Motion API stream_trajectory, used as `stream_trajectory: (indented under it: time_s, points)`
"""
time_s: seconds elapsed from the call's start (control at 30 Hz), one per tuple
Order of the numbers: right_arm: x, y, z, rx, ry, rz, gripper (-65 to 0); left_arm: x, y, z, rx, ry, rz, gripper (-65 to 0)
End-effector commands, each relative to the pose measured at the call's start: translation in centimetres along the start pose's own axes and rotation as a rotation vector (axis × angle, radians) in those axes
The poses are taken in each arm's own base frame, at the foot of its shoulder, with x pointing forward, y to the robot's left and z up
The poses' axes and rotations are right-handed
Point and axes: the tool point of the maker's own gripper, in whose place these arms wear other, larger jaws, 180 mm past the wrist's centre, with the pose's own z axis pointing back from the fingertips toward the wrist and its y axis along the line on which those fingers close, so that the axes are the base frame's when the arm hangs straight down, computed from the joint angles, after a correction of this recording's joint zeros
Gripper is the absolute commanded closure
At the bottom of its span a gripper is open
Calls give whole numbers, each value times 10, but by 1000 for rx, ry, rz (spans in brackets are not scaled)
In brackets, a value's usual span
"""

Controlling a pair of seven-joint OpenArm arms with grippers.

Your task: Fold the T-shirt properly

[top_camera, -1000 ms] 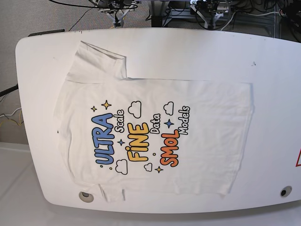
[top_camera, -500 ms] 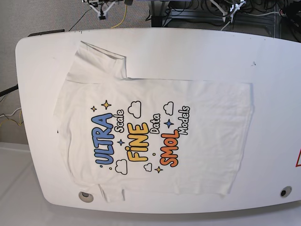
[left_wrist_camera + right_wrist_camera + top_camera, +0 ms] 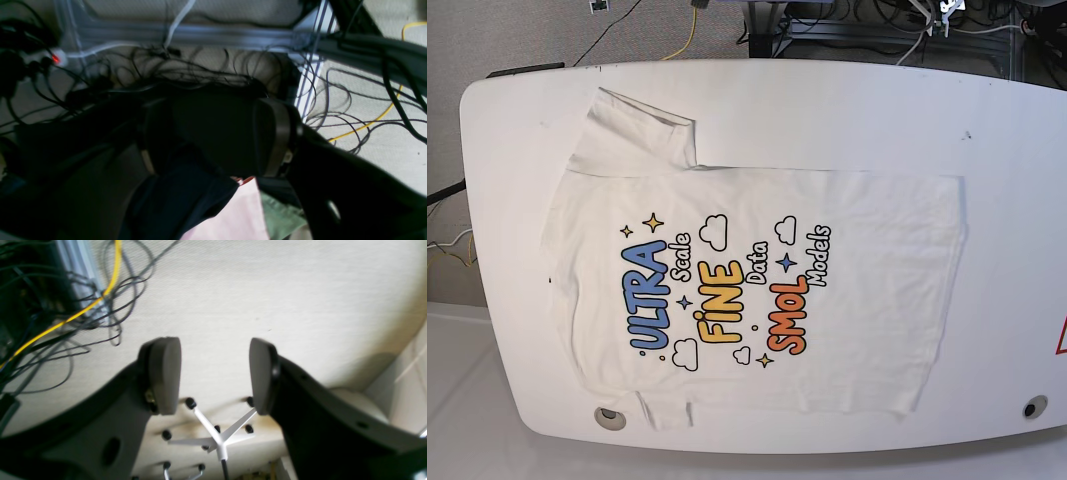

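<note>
The white T-shirt (image 3: 757,290) lies flat on the white table (image 3: 1017,200) with its print facing up, collar side to the left and hem to the right. One sleeve (image 3: 637,130) spreads toward the far edge. The other sleeve (image 3: 662,408) reaches the near edge. My right gripper (image 3: 213,373) is open and empty, off the table, over carpet floor. My left gripper (image 3: 217,133) appears open and empty, with its dark fingers (image 3: 278,133) wide apart over a black object. The shirt shows in neither wrist view. Neither gripper shows clearly in the base view.
Cables, one of them yellow (image 3: 83,310), and a white star-shaped chair base (image 3: 217,440) lie on the floor behind the table. Pink cloth (image 3: 233,213) and green cloth lie below the left gripper. Two round holes (image 3: 609,416) (image 3: 1034,407) sit near the table's front edge.
Both arms have drawn back past the far edge and almost out of the base view. The T-shirt has not moved.
</note>
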Motion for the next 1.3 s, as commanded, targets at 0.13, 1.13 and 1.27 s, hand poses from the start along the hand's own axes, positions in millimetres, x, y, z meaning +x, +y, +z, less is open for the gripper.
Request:
stream_trajectory:
  time_s: [0.13,1.13,1.27]
  points:
    - [-9,2,3,1,10,19,-318,-7,4,8,11,-2,-55,-402]
    - [63,-52,138,-110,-394,110,-311,90,31,126,-135,-280,-412,-378]
    - [70,-39,165,-67,-464,78,-312,103,14,148,-207,-329,-436,-384]
